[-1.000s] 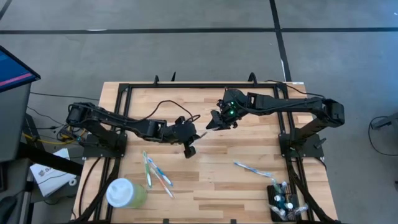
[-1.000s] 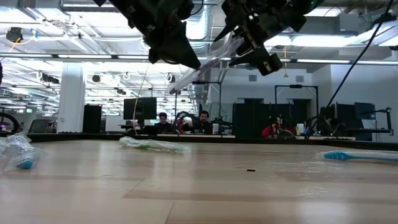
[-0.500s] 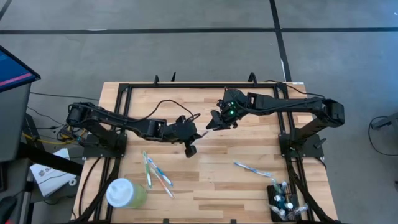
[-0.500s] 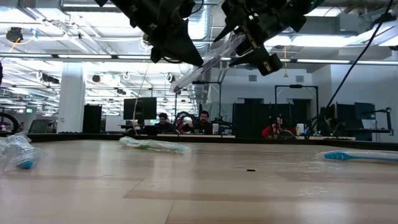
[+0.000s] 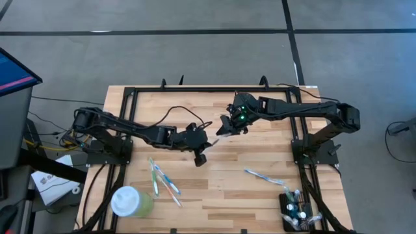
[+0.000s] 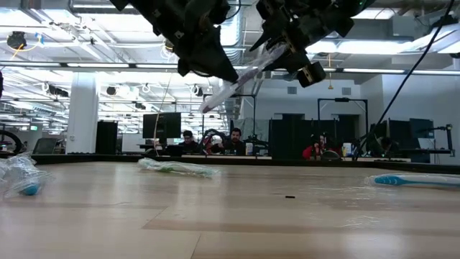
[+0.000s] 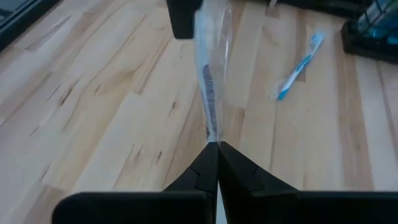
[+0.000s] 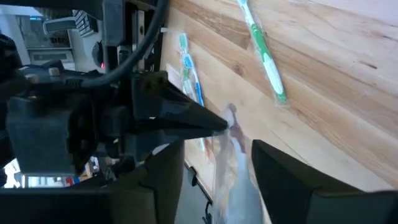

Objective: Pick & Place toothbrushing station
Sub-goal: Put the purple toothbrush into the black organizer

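Observation:
A toothbrush in a clear wrapper (image 6: 244, 72) hangs in the air over the table's middle, between my two grippers. My left gripper (image 7: 215, 147) (image 5: 205, 139) is shut on it. My right gripper (image 8: 230, 171) (image 5: 223, 129) is open, one finger on each side of the wrapper's other end (image 8: 229, 155); whether they touch it I cannot tell. The toothbrushing station (image 5: 296, 214), a small black holder with brushes standing in it, sits at the table's near right corner, far from both grippers. My left gripper pinches the clear wrapper (image 7: 211, 127) between its two fingertips, near one end of the wrapped toothbrush. The fingers come slanting down from the table's left, roughly in line with the brush. The wrapped brush is lifted clear of the table and slants up toward my right gripper.
Several wrapped toothbrushes (image 5: 164, 179) lie near the left front, beside a pale green cup with a white lid (image 5: 130, 201). Another blue brush (image 5: 263, 175) lies right of centre. A green brush (image 8: 264, 56) rests on the wood. Black frame rails run along the table's edges.

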Motion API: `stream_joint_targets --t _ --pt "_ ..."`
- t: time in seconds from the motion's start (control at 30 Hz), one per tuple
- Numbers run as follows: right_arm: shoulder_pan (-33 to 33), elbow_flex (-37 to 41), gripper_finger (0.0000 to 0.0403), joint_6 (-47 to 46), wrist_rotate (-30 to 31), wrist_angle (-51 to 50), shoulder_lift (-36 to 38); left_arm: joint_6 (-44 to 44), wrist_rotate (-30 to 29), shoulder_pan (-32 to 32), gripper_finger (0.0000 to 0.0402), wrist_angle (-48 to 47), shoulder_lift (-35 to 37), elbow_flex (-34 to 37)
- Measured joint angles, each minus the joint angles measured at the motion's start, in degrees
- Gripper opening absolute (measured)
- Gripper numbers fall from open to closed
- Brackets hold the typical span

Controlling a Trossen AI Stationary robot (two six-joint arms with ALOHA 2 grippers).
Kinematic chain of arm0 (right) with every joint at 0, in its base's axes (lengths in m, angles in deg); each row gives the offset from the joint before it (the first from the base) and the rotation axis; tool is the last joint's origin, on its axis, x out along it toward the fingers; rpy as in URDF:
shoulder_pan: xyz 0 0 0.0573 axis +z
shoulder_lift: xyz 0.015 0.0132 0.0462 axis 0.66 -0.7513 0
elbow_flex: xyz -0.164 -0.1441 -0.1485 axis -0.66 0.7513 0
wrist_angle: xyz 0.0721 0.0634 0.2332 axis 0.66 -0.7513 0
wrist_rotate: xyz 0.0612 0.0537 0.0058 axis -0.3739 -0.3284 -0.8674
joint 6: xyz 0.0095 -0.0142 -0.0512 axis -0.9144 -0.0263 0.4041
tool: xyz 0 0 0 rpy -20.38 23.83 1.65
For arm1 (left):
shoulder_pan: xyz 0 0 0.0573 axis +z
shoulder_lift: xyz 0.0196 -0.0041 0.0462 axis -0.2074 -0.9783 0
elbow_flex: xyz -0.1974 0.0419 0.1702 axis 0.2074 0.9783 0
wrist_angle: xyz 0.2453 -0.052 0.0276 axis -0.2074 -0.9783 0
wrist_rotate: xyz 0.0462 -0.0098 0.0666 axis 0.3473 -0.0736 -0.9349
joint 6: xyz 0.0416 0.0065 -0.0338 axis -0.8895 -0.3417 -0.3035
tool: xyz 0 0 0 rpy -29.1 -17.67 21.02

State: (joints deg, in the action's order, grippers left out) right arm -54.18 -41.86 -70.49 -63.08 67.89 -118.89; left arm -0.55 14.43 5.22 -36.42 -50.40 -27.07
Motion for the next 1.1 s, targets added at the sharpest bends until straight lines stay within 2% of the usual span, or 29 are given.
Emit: stream_joint_targets --t 0.2,0.4,0.7,0.87,1.1 --pt "0.47 0.02 0.0156 -0.23 -1.48 -0.25 0.02 -1.78 -0.24 0.05 0.0 0.13 0.02 -1.21" --pt "0.86 0.02 0.0166 -0.48 -3.92 -0.38 0.02 -2.03 -0.28 0.07 0.0 0.17 0.02 -1.32" --pt "0.92 0.02 0.0172 -0.66 -4.38 -0.4 0.02 -2.01 -0.28 0.07 0.0 0.13 0.02 -1.32" --pt "0.92 0.02 0.015 -0.8 -5.61 -0.44 0.02 -1.86 -0.28 0.07 0.0 0.15 0.02 -1.32" --pt "0.98 0.02 0.0098 -0.87 -5.62 -0.46 0.02 -1.8 -0.26 -0.14 0.0 0.38 0.02 -1.32"
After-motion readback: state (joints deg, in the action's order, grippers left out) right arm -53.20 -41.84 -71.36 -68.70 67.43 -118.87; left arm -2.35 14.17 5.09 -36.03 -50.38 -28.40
